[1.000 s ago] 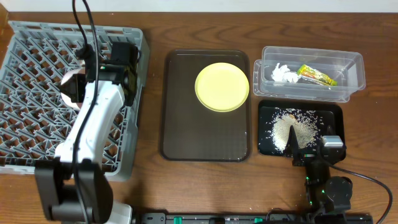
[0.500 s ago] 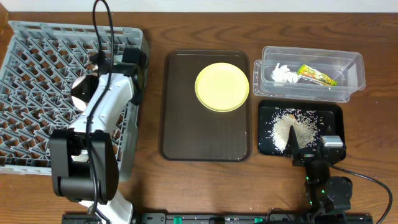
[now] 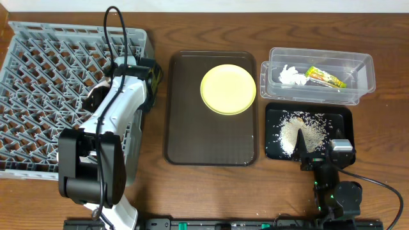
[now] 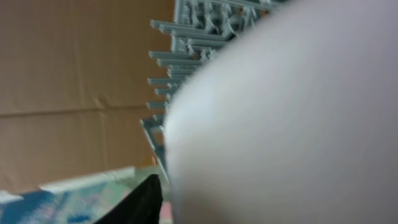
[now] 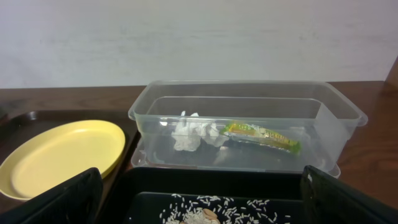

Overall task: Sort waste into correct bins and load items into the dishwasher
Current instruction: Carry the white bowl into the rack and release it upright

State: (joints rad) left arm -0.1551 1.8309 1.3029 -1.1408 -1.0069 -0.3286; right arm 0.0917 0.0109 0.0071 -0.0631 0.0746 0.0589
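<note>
My left gripper (image 3: pixel 105 91) is shut on the white-pinkish bowl (image 3: pixel 94 99) and holds it over the right edge of the grey dish rack (image 3: pixel 38 96). The bowl (image 4: pixel 280 112) fills the left wrist view, next to one black finger (image 4: pixel 144 200). The yellow plate (image 3: pixel 228 89) lies on the brown tray (image 3: pixel 211 137). The clear tub (image 3: pixel 319 61) holds the tissue (image 3: pixel 292 76) and the wrapper (image 3: pixel 324 77). Rice scraps (image 3: pixel 300 131) lie in the black tray (image 3: pixel 342 115). My right gripper (image 3: pixel 321 152) is open and empty at that tray's near edge. The blue bowl, cup and chopsticks are out of view.
In the right wrist view the tub (image 5: pixel 249 134) stands straight ahead beyond the black tray (image 5: pixel 143 205), with the plate (image 5: pixel 62 155) to the left. Bare wooden table (image 3: pixel 160 185) lies between the rack and the brown tray.
My left arm has swung to the right across the rack, carrying the white-pinkish bowl towards the rack's right edge. The right arm has not moved.
</note>
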